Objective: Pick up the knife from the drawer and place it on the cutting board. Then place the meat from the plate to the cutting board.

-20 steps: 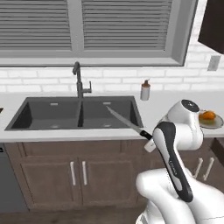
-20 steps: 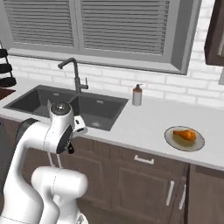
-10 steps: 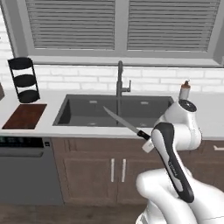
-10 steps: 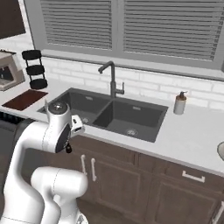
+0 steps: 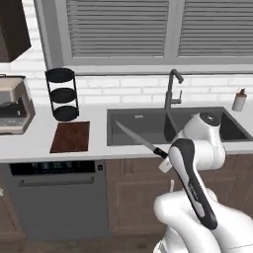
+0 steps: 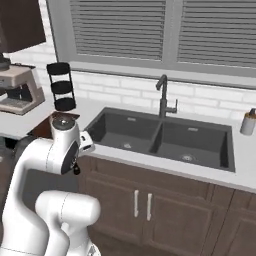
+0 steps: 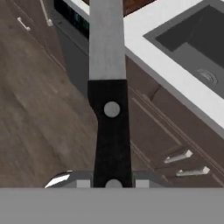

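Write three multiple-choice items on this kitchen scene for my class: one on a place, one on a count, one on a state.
1. Where does the cutting board lie?
A. in the sink
B. on the counter in front of the black rack
C. on the floor

2. How many tiers has the rack?
A. one
B. three
C. five

3. What state is the knife in?
A. held in the gripper
B. lying on the board
C. in the sink

Key: B, board lies before the rack; B, three round shelves; A, handle clamped, blade in air.

The cutting board (image 5: pixel 70 137) lies before the rack (image 5: pixel 62 94), left of the sink (image 5: pixel 148 126).
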